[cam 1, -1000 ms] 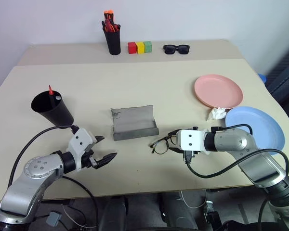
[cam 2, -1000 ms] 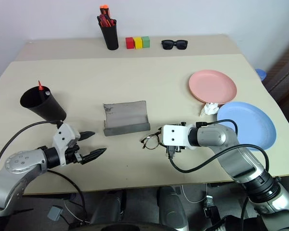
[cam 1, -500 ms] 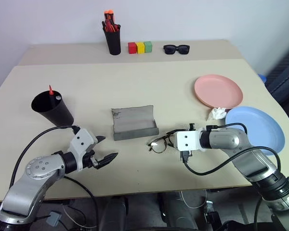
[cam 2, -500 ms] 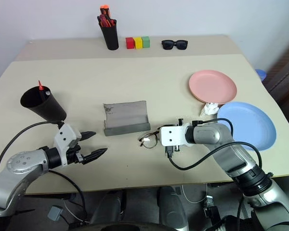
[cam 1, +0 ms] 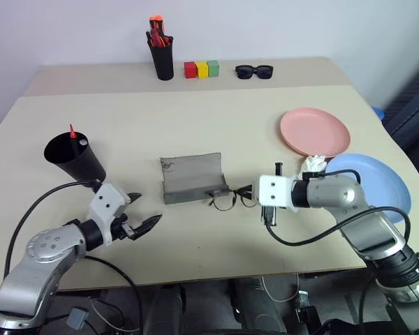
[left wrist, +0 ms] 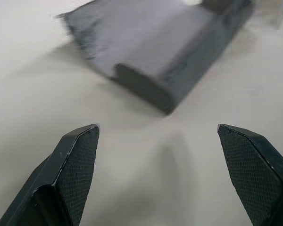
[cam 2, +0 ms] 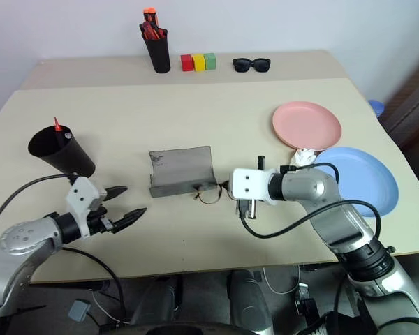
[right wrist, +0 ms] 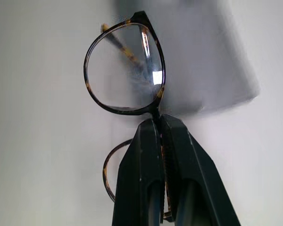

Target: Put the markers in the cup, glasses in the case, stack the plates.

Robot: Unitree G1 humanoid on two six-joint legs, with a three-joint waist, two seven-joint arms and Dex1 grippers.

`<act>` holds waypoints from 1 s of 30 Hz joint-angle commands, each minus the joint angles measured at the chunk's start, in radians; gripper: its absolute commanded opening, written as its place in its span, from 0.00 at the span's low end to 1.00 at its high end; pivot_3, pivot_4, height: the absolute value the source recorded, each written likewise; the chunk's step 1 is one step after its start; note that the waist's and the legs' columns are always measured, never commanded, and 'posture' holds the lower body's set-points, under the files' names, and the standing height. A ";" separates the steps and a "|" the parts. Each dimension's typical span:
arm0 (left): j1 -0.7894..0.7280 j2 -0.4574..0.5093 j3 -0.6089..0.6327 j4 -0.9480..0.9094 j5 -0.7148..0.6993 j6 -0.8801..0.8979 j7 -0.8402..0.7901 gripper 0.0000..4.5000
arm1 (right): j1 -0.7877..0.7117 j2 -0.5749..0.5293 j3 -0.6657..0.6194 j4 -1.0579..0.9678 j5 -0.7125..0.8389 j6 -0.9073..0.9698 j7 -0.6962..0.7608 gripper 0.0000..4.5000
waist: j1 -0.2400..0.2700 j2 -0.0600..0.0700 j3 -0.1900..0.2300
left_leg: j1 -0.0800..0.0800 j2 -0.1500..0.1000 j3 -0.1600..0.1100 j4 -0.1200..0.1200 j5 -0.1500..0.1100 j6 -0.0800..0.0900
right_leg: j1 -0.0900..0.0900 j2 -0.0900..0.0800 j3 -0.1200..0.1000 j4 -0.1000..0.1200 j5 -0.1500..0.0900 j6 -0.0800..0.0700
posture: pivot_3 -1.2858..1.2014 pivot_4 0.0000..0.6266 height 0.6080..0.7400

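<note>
My right gripper [right wrist: 156,121] is shut on the bridge of the thin dark-rimmed glasses [right wrist: 125,66]. It holds them just above the table, by the right front corner of the grey case [cam 1: 194,180]. The case lies open in the middle of the table. My left gripper [cam 1: 145,211] is open and holds nothing, low over the table left of the case [left wrist: 170,52]. At the left the black cup [cam 1: 73,159] holds the markers: a red tip [cam 1: 72,130] and a white end [cam 1: 82,142] stick out. The pink plate [cam 1: 315,131] and blue plate [cam 1: 377,183] lie side by side at the right.
A crumpled white tissue [cam 1: 314,164] sits between the two plates. Along the far edge stand a black pen holder [cam 1: 163,61] with orange-red pens, a row of coloured blocks [cam 1: 202,68] and black sunglasses [cam 1: 255,70].
My right gripper closed on the glasses, then lifted and carried them left to the case's corner. My left gripper drifted slightly left, still open.
</note>
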 commanded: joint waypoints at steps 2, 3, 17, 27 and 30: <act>0.011 0.016 0.034 0.023 0.015 -0.043 -0.019 0.92 | -0.151 0.118 0.001 -0.045 0.085 0.165 -0.058 0.01 | 0.000 -0.001 0.000 | 0.000 0.000 -0.001 0.000 0.000 0.000 | 0.000 0.000 0.000 0.000 0.000 0.000 | 0.52 0.24 1.00; 0.007 0.015 0.036 0.027 0.014 -0.044 -0.019 0.92 | -0.174 0.144 0.022 -0.020 0.071 0.177 -0.080 0.01 | 0.005 -0.001 0.000 | 0.000 0.000 -0.001 0.000 0.000 0.000 | 0.000 0.000 -0.001 0.000 0.000 0.000 | 0.52 0.24 1.00; 0.030 -0.017 0.069 -0.030 -0.018 -0.028 0.010 0.92 | -0.170 0.226 0.191 0.292 -0.123 -0.005 -0.191 0.01 | 0.006 -0.001 0.000 | -0.002 0.000 0.000 0.000 0.000 0.000 | -0.002 0.000 -0.001 -0.001 0.001 -0.001 | 0.52 0.24 1.00; -0.039 -0.016 0.050 0.003 -0.022 -0.018 0.011 0.92 | -0.155 0.259 0.171 0.218 -0.089 0.060 -0.179 0.56 | 0.003 -0.001 0.000 | -0.002 0.000 0.000 0.000 0.000 0.000 | -0.002 0.000 -0.001 0.000 0.001 -0.001 | 0.52 0.24 1.00; -0.105 -0.029 0.058 0.023 -0.053 0.006 0.020 0.86 | -0.164 0.261 0.154 0.194 -0.082 0.066 -0.184 0.76 | 0.006 -0.001 0.000 | -0.002 0.000 0.000 0.000 0.000 0.000 | -0.002 0.000 -0.001 0.000 0.001 -0.001 | 0.52 0.24 1.00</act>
